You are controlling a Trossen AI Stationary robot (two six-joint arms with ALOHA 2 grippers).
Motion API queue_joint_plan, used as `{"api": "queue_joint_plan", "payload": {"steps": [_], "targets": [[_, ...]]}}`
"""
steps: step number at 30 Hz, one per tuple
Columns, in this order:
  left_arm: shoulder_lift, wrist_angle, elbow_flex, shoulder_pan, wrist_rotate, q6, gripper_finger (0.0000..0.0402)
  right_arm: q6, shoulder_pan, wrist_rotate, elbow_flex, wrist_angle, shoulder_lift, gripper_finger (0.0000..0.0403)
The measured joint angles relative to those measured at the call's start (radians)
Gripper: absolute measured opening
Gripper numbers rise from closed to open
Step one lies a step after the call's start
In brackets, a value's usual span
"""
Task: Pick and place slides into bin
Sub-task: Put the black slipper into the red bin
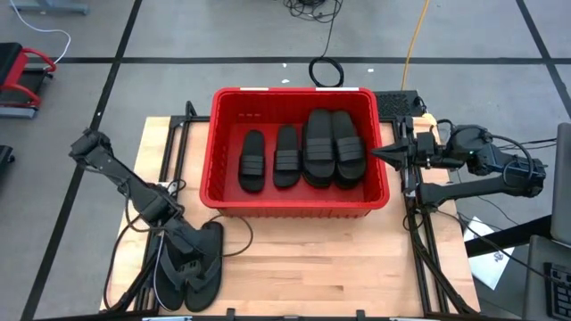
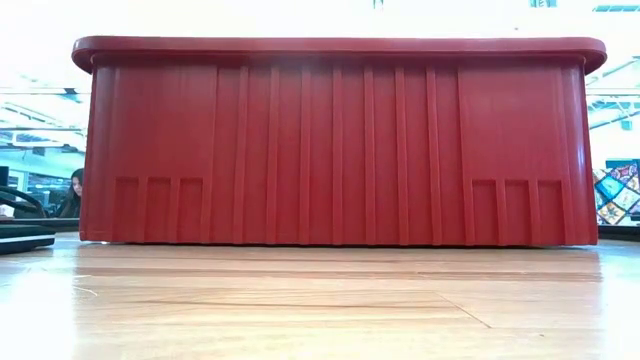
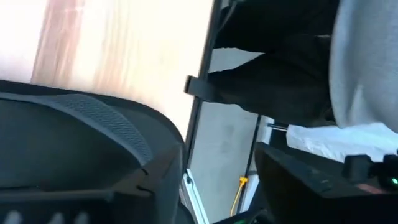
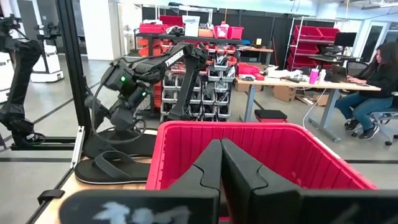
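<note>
The red bin [image 1: 223, 134] stands at the table's far middle. Several black slides lie flat in it: two smaller ones [image 1: 252, 162] on the left and two larger ones [image 1: 335, 147] on the right. Two black flip-flops [image 1: 207, 267] lie side by side on the wood at the near left; they also show in the right wrist view [image 4: 115, 167]. My left gripper [image 1: 186, 254] is low over them, and a black sandal [image 3: 74, 155] fills the lower left of its wrist view. My right gripper [image 1: 375, 156] is shut and empty, just outside the bin's right rim [image 4: 186, 134], pointing at the bin.
Bare wood lies between the bin's near wall [image 2: 340, 140] and the near edge. Cables run along the table's left and right sides [image 1: 419, 241]. A person sits at a desk beyond the table [image 4: 373, 81].
</note>
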Motion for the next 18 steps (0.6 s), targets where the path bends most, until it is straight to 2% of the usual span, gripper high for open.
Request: {"api": "queue_joint_plan", "payload": {"steps": [7, 14, 18], "targets": [[0.138, -0.041, 0.0, 0.001, -0.049, -0.108, 0.0246, 0.025, 0.0, 0.0, 0.0, 0.001, 0.0, 0.0], [0.279, 0.039, 0.0, -0.008, -0.029, -0.154, 0.0253, 0.003, 0.0, 0.0, 0.0, 0.002, 0.0, 0.0], [0.319, 0.025, 0.0, -0.005, -0.031, -0.173, 0.0253, -0.016, 0.0, 0.0, 0.0, 0.002, 0.0, 0.0]]}}
